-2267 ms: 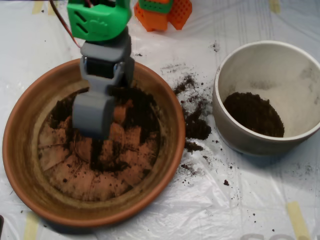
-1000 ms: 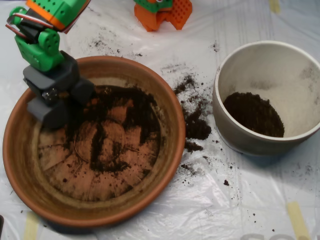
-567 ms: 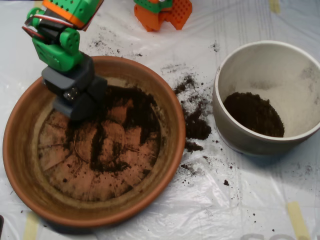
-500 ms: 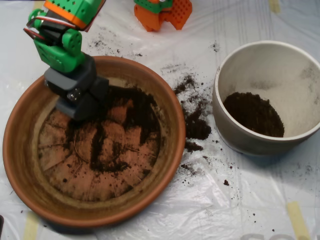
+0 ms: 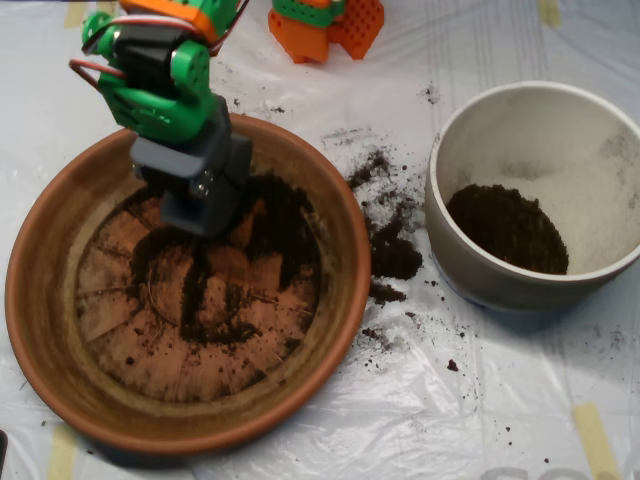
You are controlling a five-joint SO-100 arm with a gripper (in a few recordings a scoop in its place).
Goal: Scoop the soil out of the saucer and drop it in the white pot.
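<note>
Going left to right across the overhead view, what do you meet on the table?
saucer, with the scoop over its upper part → spilled soil on the plastic sheet → white pot with soil inside.

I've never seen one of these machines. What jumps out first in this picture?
A bright green arm ending in a grey scoop reaches down into the upper left of a big terracotta saucer, whose base is smeared with dark soil. To the right stands a white pot with a soil heap inside, and spilled soil dirties the plastic sheet between them.
</note>
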